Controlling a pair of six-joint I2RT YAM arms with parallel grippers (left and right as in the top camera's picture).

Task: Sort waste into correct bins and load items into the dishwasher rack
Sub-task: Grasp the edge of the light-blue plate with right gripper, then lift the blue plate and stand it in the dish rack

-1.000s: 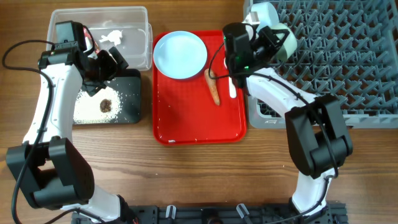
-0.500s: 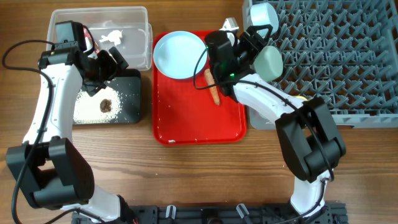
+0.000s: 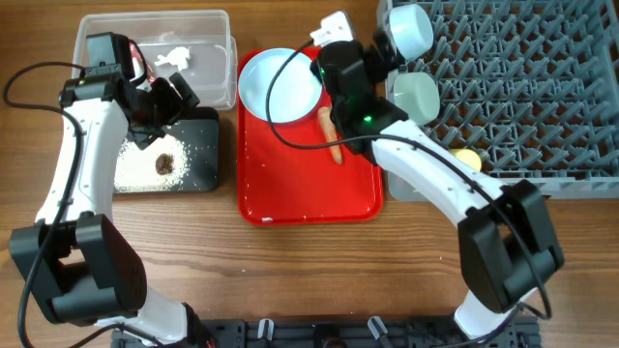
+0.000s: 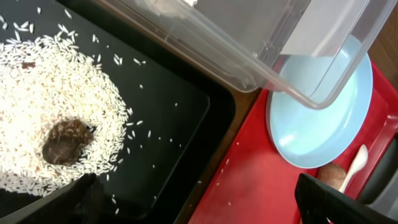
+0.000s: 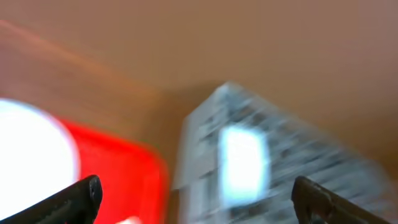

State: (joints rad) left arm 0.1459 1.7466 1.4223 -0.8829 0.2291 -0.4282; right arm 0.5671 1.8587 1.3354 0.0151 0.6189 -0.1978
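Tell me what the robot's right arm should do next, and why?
Probably lower the right gripper toward the rim of the pale blue plate. Its jaws are open and empty, and it hovers beside the plate at the far end of the red tray. The plate is not yet in the dishwasher rack.
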